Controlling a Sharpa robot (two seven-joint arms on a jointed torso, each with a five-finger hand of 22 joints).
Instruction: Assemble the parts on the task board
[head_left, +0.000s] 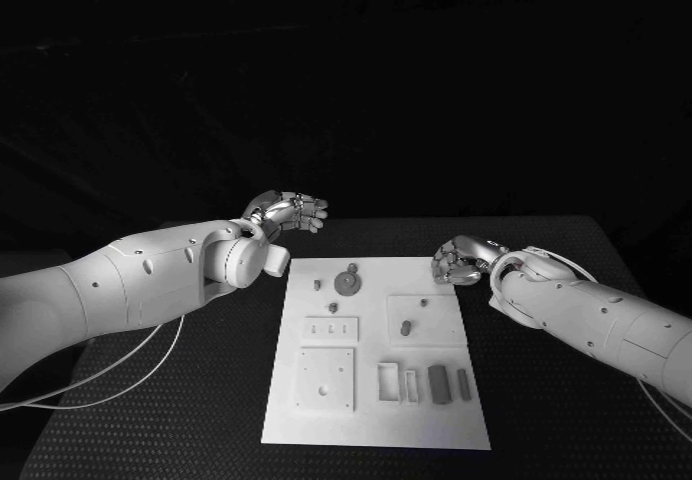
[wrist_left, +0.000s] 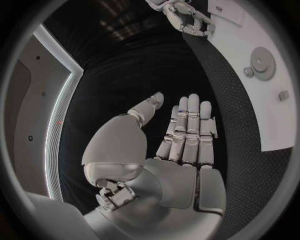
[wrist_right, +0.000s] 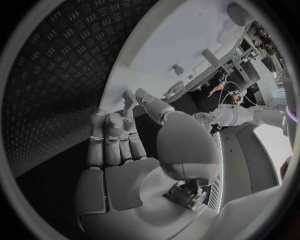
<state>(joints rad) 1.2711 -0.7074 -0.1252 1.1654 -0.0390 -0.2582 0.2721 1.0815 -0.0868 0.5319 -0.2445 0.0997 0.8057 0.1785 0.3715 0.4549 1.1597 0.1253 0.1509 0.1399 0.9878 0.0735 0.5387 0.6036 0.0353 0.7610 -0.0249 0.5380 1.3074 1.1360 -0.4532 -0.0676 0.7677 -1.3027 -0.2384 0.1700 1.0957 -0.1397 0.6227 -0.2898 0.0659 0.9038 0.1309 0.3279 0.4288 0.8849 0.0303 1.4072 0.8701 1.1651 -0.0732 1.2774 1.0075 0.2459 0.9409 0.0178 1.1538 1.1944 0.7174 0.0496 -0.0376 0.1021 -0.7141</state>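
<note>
Here, both hands (head_left: 289, 213) (head_left: 462, 260) empty, right fingers over the board's far right corner.

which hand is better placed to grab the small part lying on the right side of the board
Probably the right hand: it rests at the task board's right edge, empty, near the small part. The left hand sits beyond the far left corner.

1. Black desk with a raised tread-plate pattern over its surface (head_left: 159, 420); rectangular, its far edge (head_left: 577, 218) showing as a pale line against the dark.
2. Surroundings beyond the desk: unlit black, no wall or floor detail discernible in the head view.
3. Pale, glowing strip of light (wrist_left: 61, 95), bent in an angle, seen in the left wrist view against dark panelling.
4. Grey panel of the robot's own body beside that strip, with small dark dots on it.
5. Dim ceiling area with faint slatted lines (wrist_left: 122, 27), detail too dark to tell.
</note>
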